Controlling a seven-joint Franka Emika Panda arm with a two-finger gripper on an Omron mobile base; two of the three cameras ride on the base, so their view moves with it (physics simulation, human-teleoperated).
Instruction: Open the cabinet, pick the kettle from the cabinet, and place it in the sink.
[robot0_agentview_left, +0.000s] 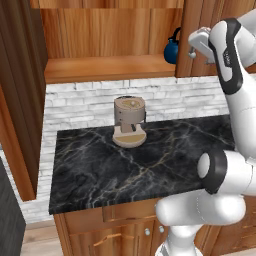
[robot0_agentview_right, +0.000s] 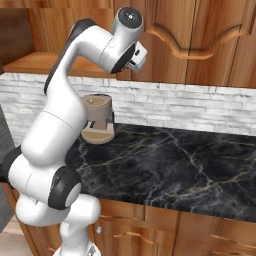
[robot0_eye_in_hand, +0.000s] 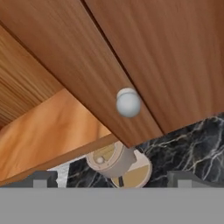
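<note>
a: where is the kettle (robot0_agentview_left: 171, 50) kept at this moment?

b: it is seen in the left base view on the wooden shelf (robot0_agentview_left: 107, 67) of the cabinet (robot0_agentview_left: 102, 30), at the shelf's right end, partly hidden behind the edge of the door that is not yet open. the left side of the cabinet is already open, so the shelf is exposed.

a: and how is it described?

b: a small round dark-blue body with a black arched handle above it. the spout cannot be made out.

a: why is the gripper (robot0_eye_in_hand: 111, 177) raised so high?

b: it is judged to be aimed at the round silver knob (robot0_eye_in_hand: 128, 103) of the closed door (robot0_eye_in_hand: 175, 57). in the hand view the knob is centred just ahead, between the two dark finger tips (robot0_eye_in_hand: 40, 178), which are spread wide apart with nothing held. the knob is not yet touched.

a: what is left below?

b: the tan coffee machine (robot0_agentview_left: 129, 120) is stood on the black marble counter (robot0_agentview_left: 125, 165), under the hand. the sink cannot be located here. the task is judged to be early: the kettle is untouched.
</note>
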